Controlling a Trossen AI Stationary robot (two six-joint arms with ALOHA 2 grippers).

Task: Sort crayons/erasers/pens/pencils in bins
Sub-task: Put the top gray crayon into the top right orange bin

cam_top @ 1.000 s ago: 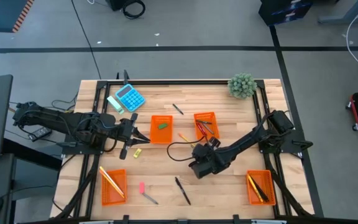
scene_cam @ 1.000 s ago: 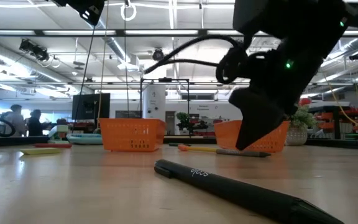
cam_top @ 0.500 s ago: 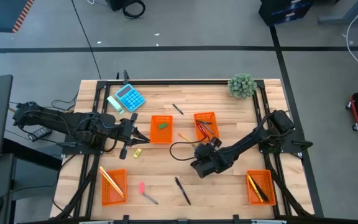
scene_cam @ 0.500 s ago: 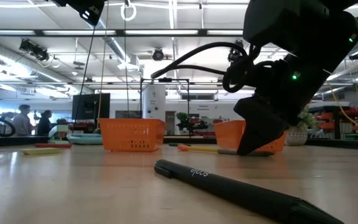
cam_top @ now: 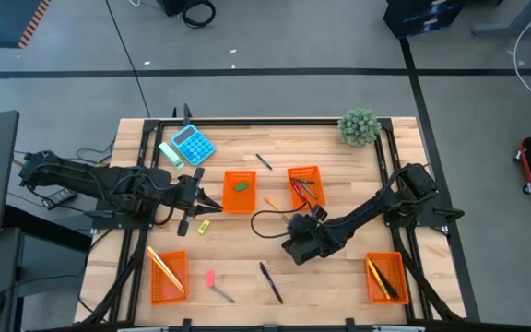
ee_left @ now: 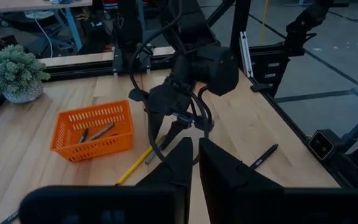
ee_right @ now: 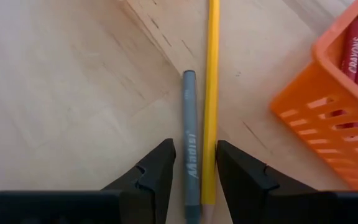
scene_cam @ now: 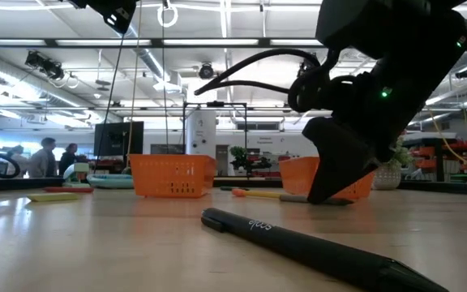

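I see my right end effector (ee_right: 191,163) released, fingers astride grey crayon (ee_right: 190,143) and yellow pencil (ee_right: 211,93), crayon bin (ee_right: 347,106) beside, left end effector (ee_left: 191,163) clenched empty.

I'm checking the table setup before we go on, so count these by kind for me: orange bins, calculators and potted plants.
orange bins: 4
blue calculator: 1
potted plant: 1
Total: 6
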